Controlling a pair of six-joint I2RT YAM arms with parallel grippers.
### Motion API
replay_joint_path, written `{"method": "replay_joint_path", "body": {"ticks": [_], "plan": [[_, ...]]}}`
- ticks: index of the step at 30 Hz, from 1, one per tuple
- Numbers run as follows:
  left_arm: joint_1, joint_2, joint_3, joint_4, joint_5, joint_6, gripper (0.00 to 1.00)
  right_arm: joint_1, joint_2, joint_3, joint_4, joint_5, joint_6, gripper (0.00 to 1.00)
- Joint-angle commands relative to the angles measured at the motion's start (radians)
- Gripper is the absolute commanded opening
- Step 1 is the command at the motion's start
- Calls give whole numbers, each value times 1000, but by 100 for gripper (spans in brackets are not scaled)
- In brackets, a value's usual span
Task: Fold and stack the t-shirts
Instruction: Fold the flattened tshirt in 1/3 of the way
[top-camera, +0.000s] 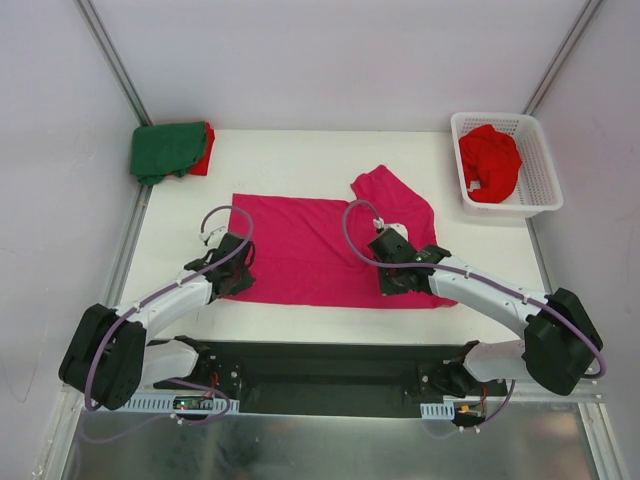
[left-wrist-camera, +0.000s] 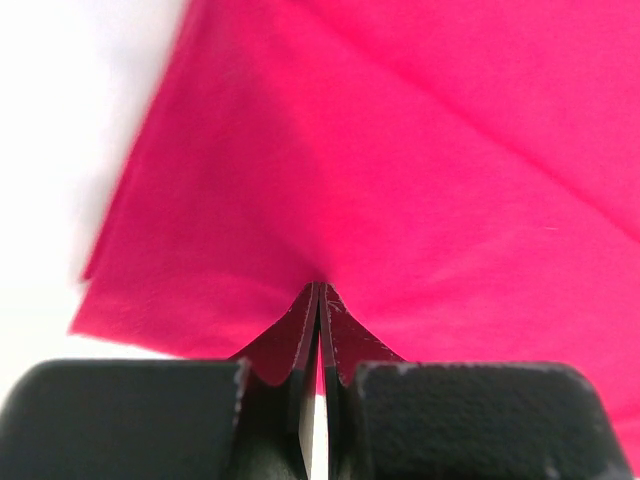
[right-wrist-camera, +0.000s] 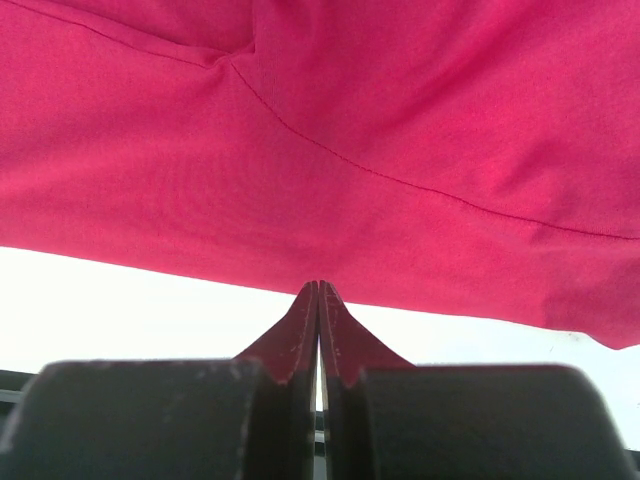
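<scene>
pink shirt (top-camera: 310, 250) spread flat mid-table | left gripper (top-camera: 228, 272) jaws squeezed together, tips at its near-left corner | right gripper (top-camera: 392, 276) same deal, tips right at the near hem, can't tell if either's actually got cloth | green shirt (top-camera: 165, 150) folded far left, red shirt (top-camera: 205, 150) peeking out beside it | other red shirt (top-camera: 490, 162) bunched in the basket (top-camera: 545, 190), far right

A white plastic lattice basket (top-camera: 541, 165), rectangular with open-weave walls, stands at the far right corner of the white worktop (top-camera: 300, 160), its long sides along the right edge. Grey metal posts (top-camera: 113, 60) slant up from both far corners against pale walls (top-camera: 330, 60), and a grey metal sheet (top-camera: 330, 450) lies beyond the near edge
</scene>
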Motion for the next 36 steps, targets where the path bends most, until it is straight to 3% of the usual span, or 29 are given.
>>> {"method": "replay_joint_path", "body": {"ticks": [1,14,19,28,31,33,36], "plan": [[-6,-56,-36,-82,-72,-63,0,5,-27,18,-15,15,-14,1],[-6,-231,-157,-218,-136,-194,0,5,3,33,-7,-11,-31,1],[-7,-305,-120,-229,-132,-173,0,5,6,57,-7,-6,-37,1],[-8,-259,220,-212,-211,80,0,-22,42,220,-29,32,-91,2],[3,-208,289,-155,-247,217,0,-132,67,286,-14,-26,-118,3],[49,-166,329,-94,-210,317,0,-197,94,341,-9,-90,-149,4],[139,-101,384,-47,-53,393,0,-324,151,451,-17,-156,-190,15]]}}
